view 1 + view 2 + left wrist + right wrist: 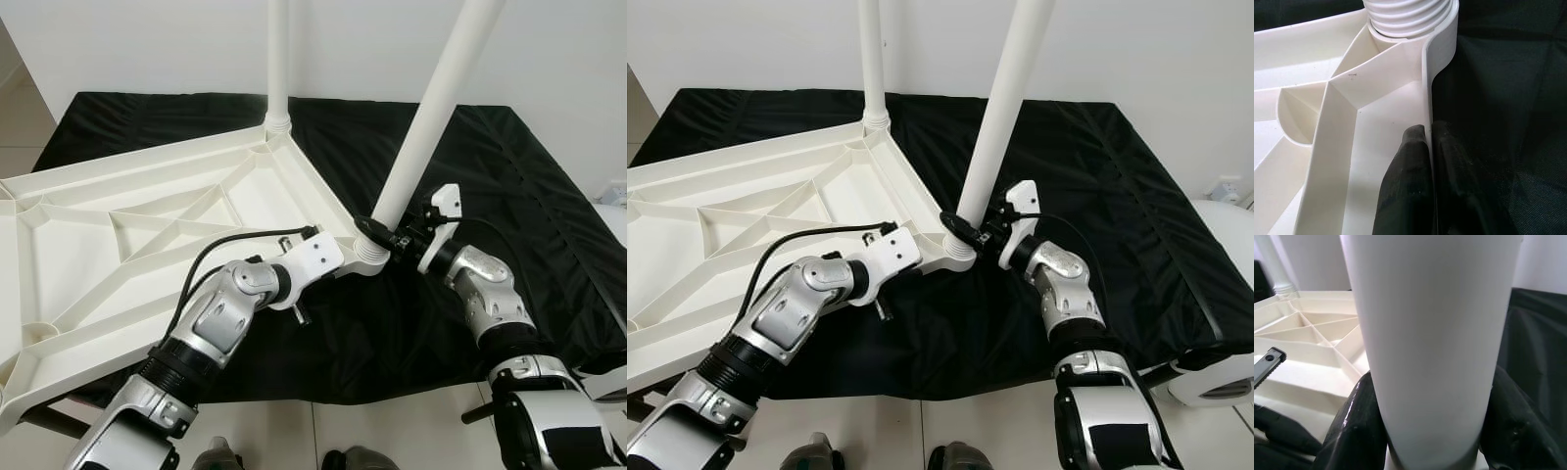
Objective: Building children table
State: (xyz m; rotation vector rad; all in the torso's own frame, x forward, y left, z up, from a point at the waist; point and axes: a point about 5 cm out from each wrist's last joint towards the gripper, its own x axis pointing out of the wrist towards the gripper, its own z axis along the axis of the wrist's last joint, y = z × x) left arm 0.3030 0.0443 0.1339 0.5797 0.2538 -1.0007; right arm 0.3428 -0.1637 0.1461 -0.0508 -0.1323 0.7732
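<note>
Partly hidden right claw (377, 230) grips table leg (431, 108), top cropped

- The two head views looked forward and down from above onto the upturned white tabletop (147, 211) lying on a black cloth (509, 186), with a white wall at the far side.
- Both shared the tabletop's near right corner, two table legs and both arms; the right eye view sat slightly further right.
- The left wrist view looked very closely along the left gripper (1427, 147) at the tabletop's rim.
- The right wrist view faced the tilted table leg (1430, 333) almost touching it, with the tabletop's ribs behind.
</note>
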